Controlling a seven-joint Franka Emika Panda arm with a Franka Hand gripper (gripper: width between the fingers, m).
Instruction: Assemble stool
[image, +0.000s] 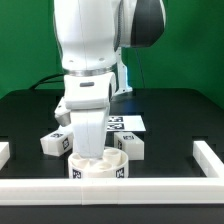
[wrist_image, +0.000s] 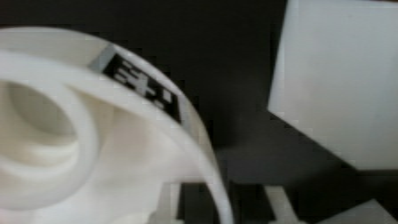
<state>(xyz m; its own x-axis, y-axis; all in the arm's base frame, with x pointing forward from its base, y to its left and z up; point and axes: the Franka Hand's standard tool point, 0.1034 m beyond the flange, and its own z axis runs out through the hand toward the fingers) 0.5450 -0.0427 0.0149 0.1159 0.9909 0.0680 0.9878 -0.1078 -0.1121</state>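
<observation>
Clad in glossy white, rounded shells along the whole arm (image: 92, 40). Topped on the exterior view's right by a black cap (image: 150, 20), smooth and domed. Banded with a thin grey seam (image: 88, 72) where the broad upper segment meets the narrower one below. Boxier and plain white down at the claw (image: 91, 148). Backed by a thin dark cable (image: 45, 80).

The black counter (image: 170, 120) carries the marker board (image: 130, 122) near its middle. White border rails (image: 150, 186) line the counter's front and sides.
</observation>
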